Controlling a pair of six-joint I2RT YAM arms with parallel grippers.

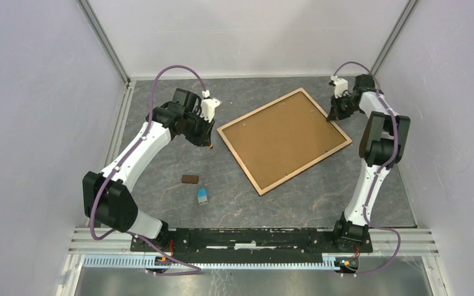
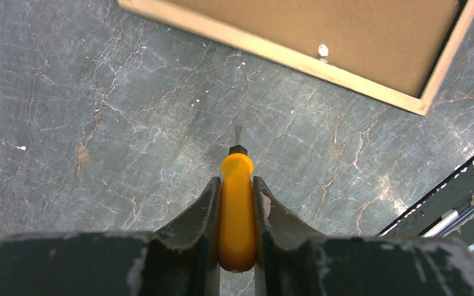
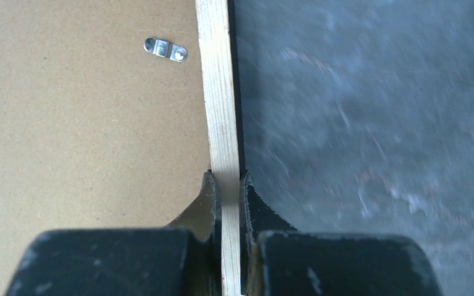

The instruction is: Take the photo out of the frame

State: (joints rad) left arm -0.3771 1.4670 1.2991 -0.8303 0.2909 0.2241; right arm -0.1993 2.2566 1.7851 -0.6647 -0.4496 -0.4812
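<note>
The frame lies face down in the middle of the table, light wood rim around a brown backing board. The photo is hidden under the board. My left gripper is shut on an orange-handled screwdriver, tip pointing at the table just left of the frame's leftmost corner. My right gripper is shut on the frame's wood rim at its far right edge. A metal turn clip sits on the board by that rim; another clip shows in the left wrist view.
A small brown block and a small blue-and-grey item lie on the table near the left arm. White walls close in the back and sides. The arms' mounting rail runs along the near edge.
</note>
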